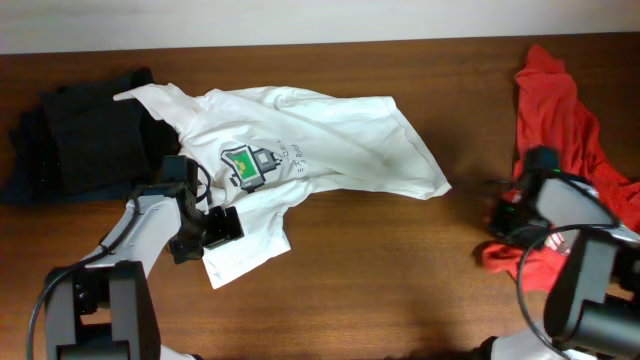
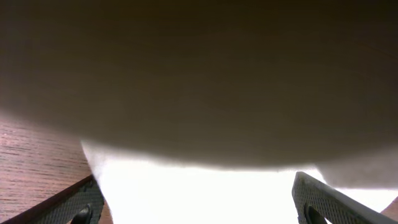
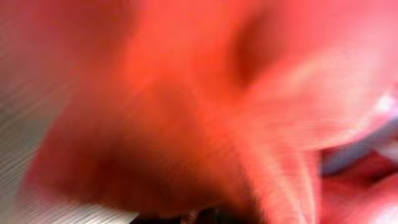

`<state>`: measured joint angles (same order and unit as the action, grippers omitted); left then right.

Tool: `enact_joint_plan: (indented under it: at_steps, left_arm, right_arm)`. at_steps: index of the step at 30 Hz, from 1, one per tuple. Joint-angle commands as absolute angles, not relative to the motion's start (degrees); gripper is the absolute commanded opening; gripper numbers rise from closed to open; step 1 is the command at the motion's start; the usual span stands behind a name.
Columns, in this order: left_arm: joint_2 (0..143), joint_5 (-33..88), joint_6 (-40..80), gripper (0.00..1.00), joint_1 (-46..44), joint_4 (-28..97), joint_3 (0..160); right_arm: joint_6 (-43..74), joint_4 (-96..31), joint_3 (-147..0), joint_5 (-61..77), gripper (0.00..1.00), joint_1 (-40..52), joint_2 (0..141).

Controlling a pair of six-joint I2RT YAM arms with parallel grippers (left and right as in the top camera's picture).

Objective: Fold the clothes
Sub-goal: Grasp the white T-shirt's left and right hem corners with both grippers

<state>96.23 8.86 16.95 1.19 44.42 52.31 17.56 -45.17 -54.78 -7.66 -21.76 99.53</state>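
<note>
The white T-shirt [image 1: 330,135] is soft, light and floppy. Its edge lies between the spread fingers [image 2: 320,196] of the left gripper [image 1: 220,228]; grab there. The red T-shirt [image 1: 560,110] hides the fingers of the right gripper [image 1: 505,218], so I cannot tell.

T-shirt [image 1: 330,140] centre-left, second shirt [image 1: 560,110] right

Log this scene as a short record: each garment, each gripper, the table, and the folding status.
white T-shirt: spread but crumpled, graphic facing up, centre-left
red T-shirt: bunched at the right edge
dark clothes: pile at far left, under the white T-shirt's sleeve tip
left gripper: open, at the white T-shirt's lower corner, cloth between its fingers
right gripper: at the red T-shirt's lower part; wrist view blurred, state unclear
table: brown wood
folding: neither T-shirt folded yet
</note>
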Motion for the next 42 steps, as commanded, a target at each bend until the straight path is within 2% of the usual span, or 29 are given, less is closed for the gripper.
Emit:
enact_joint_plan:
  at_steps: [1,4,6,8,11,12,13,21,23,24,26,27,33,35,42]
  left_arm:
    - [96.62,9.89,17.06,0.96,1.13,44.58,51.72]
    - [96.62,9.89,17.06,0.96,1.13,44.58,51.72]
    - [96.62,9.91,17.06,0.96,1.13,44.58,51.72]
    - [96.62,9.91,17.08,0.96,1.13,44.38,51.72]
    - [96.62,9.91,17.06,0.89,1.13,43.62,51.66]
    - [96.62,9.89,17.06,0.78,1.13,42.94,51.42]
    - [96.62,9.89,17.06,0.75,1.13,42.19,51.09]
    - [96.62,7.51,17.06,0.73,1.13,31.53,44.58]
    - [96.62,5.67,17.06,0.60,1.15,30.83,44.58]
    - [96.62,5.50,17.06,0.47,1.15,30.83,44.58]
    - [96.62,5.56,17.06,0.04,1.13,31.40,44.58]
    - [96.62,5.56,17.06,0.00,1.15,32.08,44.60]
    - [92.01,5.58,10.55,0.00,1.19,45.50,50.06]
    - [86.19,5.56,8.67,0.00,1.19,52.51,55.94]
    - [75.57,5.78,9.74,0.00,1.19,53.25,59.42]
  right_arm:
    - [24.67,-46.89,-57.12,-11.33,0.35,-32.01,100.12]
    - [26.35,-50.68,-61.30,-1.72,0.38,-38.50,100.09]
    - [12.67,-52.34,-65.14,18.83,0.44,-39.72,99.77]
    - [5.21,-54.98,-67.13,28.80,0.50,-38.20,98.94]
    - [2.35,-56.73,-67.48,29.95,0.55,-34.20,98.06]
    - [2.11,-57.01,-67.46,29.39,0.56,-32.84,98.08]
    - [2.13,-57.04,-67.46,28.62,0.56,-31.57,98.08]
    - [2.13,-56.38,-67.46,23.07,0.58,-24.58,98.13]
    - [2.15,-56.12,-67.44,23.07,0.58,-23.94,98.13]
    - [2.13,-56.12,-67.44,23.07,0.58,-23.86,98.13]
    - [2.13,-56.14,-67.44,23.07,0.57,-23.83,98.19]
    - [2.13,-56.16,-67.44,23.07,0.57,-23.83,98.19]
    - [2.11,-56.36,-67.40,23.11,0.58,-21.69,98.70]
    - [0.62,-56.12,-67.40,22.92,0.59,-17.74,100.25]
    - [6.39,-51.90,-67.40,18.94,0.63,-10.76,104.90]
